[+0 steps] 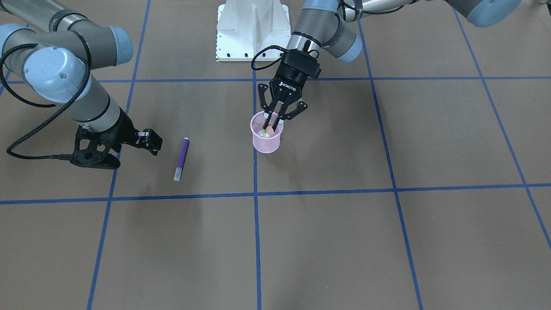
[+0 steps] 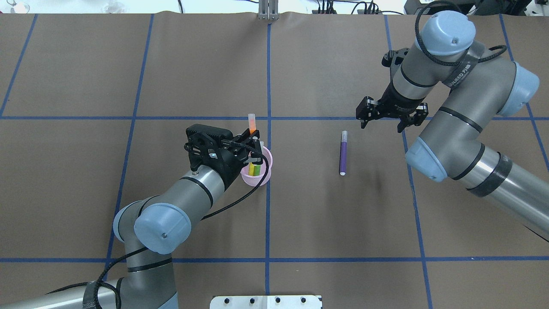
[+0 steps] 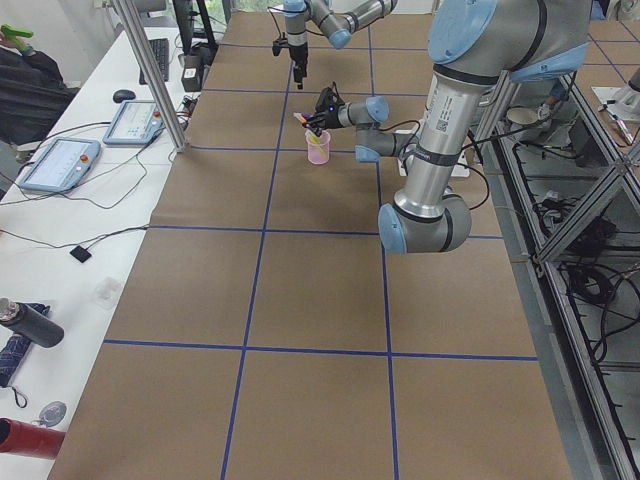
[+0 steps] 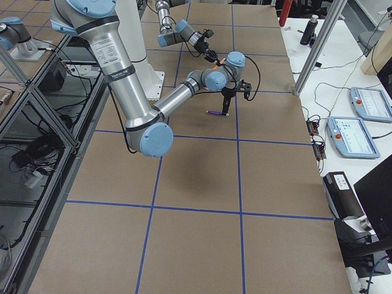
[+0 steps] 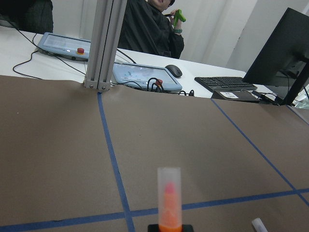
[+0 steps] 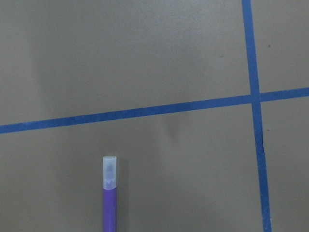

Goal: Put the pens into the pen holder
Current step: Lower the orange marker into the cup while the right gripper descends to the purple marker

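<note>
Though one pen [image 2: 343, 153] outside holder's [image 1: 267, 144] three, left pincer [image 1: 272, 122] tight on orange [image 2: 252, 125], right [image 2: 384, 124] apart.

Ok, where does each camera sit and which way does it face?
Front-facing: across the table, facing the base, looking down; both arms.
Overhead: behind and above, looking forward-down; both arms.
Exterior left: table's left end, looking along it; left arm near.
Exterior right: opposite end; right arm near.
Left wrist: low, facing the desks; left gripper tips hold the orange pen.
Right wrist: down at the table; no body shows.
Shared: overhead and right wrist both show the purple pen.
</note>
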`<state>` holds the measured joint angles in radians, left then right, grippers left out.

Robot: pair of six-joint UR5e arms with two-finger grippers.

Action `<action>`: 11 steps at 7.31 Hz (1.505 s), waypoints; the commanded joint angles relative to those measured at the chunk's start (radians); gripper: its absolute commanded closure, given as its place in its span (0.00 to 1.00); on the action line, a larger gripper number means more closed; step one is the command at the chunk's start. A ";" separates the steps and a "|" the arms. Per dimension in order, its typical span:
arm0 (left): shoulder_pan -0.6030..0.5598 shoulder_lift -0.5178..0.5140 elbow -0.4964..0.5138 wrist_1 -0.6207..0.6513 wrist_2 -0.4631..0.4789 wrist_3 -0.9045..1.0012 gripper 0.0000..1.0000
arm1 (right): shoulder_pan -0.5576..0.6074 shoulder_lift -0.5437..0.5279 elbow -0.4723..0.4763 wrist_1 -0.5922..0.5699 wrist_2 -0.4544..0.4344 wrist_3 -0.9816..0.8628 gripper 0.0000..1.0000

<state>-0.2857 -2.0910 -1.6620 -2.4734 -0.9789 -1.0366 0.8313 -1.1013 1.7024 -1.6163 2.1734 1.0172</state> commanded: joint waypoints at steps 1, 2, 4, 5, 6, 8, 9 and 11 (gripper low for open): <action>0.003 0.005 0.001 -0.002 0.000 0.006 1.00 | -0.018 0.020 -0.030 0.001 0.000 0.000 0.00; 0.005 0.022 0.001 -0.001 -0.001 0.007 1.00 | -0.033 0.018 -0.036 0.001 -0.009 -0.002 0.00; 0.005 0.023 -0.002 -0.001 -0.004 0.007 1.00 | -0.034 0.035 -0.059 0.003 -0.009 -0.002 0.00; 0.006 0.017 -0.010 0.002 -0.009 0.010 0.62 | -0.038 0.041 -0.070 0.003 -0.009 -0.002 0.00; 0.006 0.022 -0.013 0.004 -0.009 0.010 0.38 | -0.046 0.043 -0.078 0.015 -0.010 0.000 0.00; 0.005 0.023 -0.044 0.016 -0.029 0.015 0.01 | -0.047 0.047 -0.127 0.096 -0.010 0.003 0.00; 0.002 0.025 -0.065 0.016 -0.037 0.041 0.00 | -0.047 0.054 -0.135 0.107 -0.012 0.006 0.00; -0.027 0.133 -0.155 0.017 -0.082 0.091 0.01 | -0.057 0.112 -0.187 0.110 -0.012 0.018 0.01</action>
<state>-0.2945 -2.0290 -1.7638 -2.4575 -1.0257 -0.9716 0.7809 -1.0175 1.5450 -1.5116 2.1616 1.0305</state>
